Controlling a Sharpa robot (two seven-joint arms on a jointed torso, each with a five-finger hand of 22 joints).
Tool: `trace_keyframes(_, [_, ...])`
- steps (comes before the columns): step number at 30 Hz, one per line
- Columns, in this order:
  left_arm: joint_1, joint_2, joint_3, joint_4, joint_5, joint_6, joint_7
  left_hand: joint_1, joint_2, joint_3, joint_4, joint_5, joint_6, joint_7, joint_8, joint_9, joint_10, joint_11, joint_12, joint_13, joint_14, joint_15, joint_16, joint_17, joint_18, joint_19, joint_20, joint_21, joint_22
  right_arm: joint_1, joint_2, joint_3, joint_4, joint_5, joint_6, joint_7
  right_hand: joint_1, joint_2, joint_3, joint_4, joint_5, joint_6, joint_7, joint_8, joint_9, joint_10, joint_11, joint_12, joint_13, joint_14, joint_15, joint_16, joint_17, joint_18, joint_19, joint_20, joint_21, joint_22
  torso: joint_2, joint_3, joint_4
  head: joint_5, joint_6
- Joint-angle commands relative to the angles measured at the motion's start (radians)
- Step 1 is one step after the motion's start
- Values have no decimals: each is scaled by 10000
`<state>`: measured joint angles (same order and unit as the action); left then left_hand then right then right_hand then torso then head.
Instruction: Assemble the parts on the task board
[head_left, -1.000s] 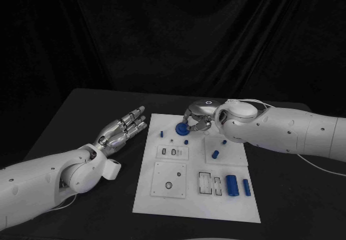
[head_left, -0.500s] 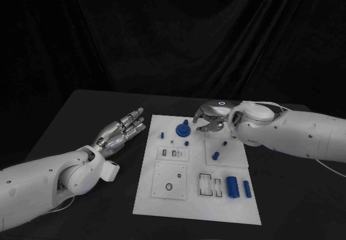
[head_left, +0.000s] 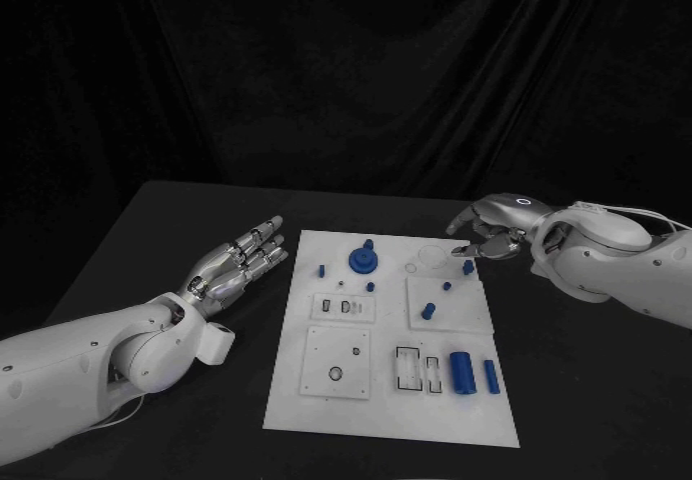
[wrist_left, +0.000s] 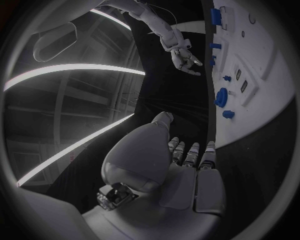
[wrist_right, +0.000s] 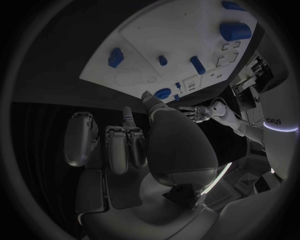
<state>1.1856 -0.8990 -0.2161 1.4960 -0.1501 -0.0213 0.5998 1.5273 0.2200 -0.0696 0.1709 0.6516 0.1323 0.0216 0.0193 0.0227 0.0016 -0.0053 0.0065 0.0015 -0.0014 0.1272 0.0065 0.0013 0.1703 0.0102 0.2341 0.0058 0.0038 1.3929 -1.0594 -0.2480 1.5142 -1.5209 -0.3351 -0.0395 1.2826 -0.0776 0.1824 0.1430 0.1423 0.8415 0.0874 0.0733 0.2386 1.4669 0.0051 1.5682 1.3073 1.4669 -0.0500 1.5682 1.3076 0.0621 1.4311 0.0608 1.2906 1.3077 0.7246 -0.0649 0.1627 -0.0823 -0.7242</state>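
Hands both empty between placements, right hand (head_left: 488, 236) loose-fingered beside the task board (head_left: 389, 420), left hand (head_left: 245, 258) flat and spread; next move is needing another blue part, likely the large cylinder (head_left: 463, 371).

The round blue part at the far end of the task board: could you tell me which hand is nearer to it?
Left, narrowly. The left hand lies open beside the board's left edge; the right hand hovers at the opposite edge, farther from the round blue part.

The white left arm is reaching in with its silver many-fingered left hand (head_left: 242, 258) lying flat, fingers extended and empty. The silver right hand (head_left: 488, 238) is hovering palm-down, fingers loosely curled, apparently holding nothing.
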Motion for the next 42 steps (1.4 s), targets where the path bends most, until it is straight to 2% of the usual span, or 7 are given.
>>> trace_keyframes(1, [-20,13,7,25,-5,-6,232,-83,1,36,-43,35,44,12,62,8,-16,38,-65,-15,14,56,-65,-13,77,-31,69,-3,10,-147,-222,-3,49,-26,-537,-35,-101,-18,-90,8,-45,-49,-49,-79,-50,1039,-71,26,2635,1039,-69,26,2632,-7,56,-37,36,1821,-10,-14,-20,-38,15])
trace_keyframes(3, [-31,12,7,18,-5,-1,237,-83,1,36,-43,35,44,12,62,8,-16,38,-65,-15,14,56,-65,-13,77,-31,69,-3,10,-222,-325,-6,5,-26,-512,-58,69,32,-89,7,327,-29,-56,-48,-139,1039,-93,26,2635,1039,-104,26,2632,-4,64,-72,9,1814,-12,-9,-32,-56,32])
trace_keyframes(7, [-54,13,6,-4,-5,10,235,-86,-3,43,-54,54,45,12,62,8,-16,37,-65,-15,14,60,-65,-13,78,-30,73,-3,10,-379,-418,-9,-93,-26,-429,-104,73,13,-121,28,331,-30,-65,-49,-166,1039,-99,26,2635,1039,-115,26,2632,-6,75,-82,18,1817,-24,-3,-65,-51,9])
trace_keyframes(13, [-79,21,6,-21,-5,20,238,-86,-3,43,-54,54,45,12,62,8,-16,37,-65,-15,14,60,-65,-13,78,-30,73,-3,10,-610,-416,-11,-277,-26,-293,-136,-23,-87,-375,301,-281,-159,-69,-67,-337,1039,-114,26,2635,1039,-138,26,2632,-3,96,-115,-25,1810,-31,-6,-35,-76,-27])
trace_keyframes(19, [-100,4,6,-30,-5,23,215,-87,-3,48,-60,58,40,13,61,7,-16,40,-65,-15,14,63,-65,-13,78,-31,76,-4,9,-778,-375,-12,-463,-27,-228,-166,-43,-130,-448,402,-451,-185,-61,-60,-381,1039,-109,26,2635,1039,-139,26,2632,2,92,-117,-60,1801,-32,-5,-52,-38,-10])
trace_keyframes(32, [-128,6,6,-50,-5,42,201,-87,-3,48,-60,58,40,13,61,7,-16,40,-65,-15,14,63,-65,-13,78,-31,76,-4,9,-939,-165,-12,-748,-27,-110,-240,212,-110,-430,378,-152,-20,-39,34,-388,1039,-97,26,2635,1039,-129,26,2632,6,93,-113,-101,1795,-26,-6,-15,-87,-3])
trace_keyframes(42, [-143,8,6,-62,-5,68,175,-89,3,60,-70,63,30,17,58,4,-16,48,-65,-15,14,68,-65,-13,78,-31,81,-4,9,-988,-46,-12,-930,-27,-136,-230,327,-111,-434,352,-123,128,-30,109,-356,1039,-86,26,2635,1039,-119,26,2632,24,52,-106,-204,1768,-27,-13,-39,-59,-37])
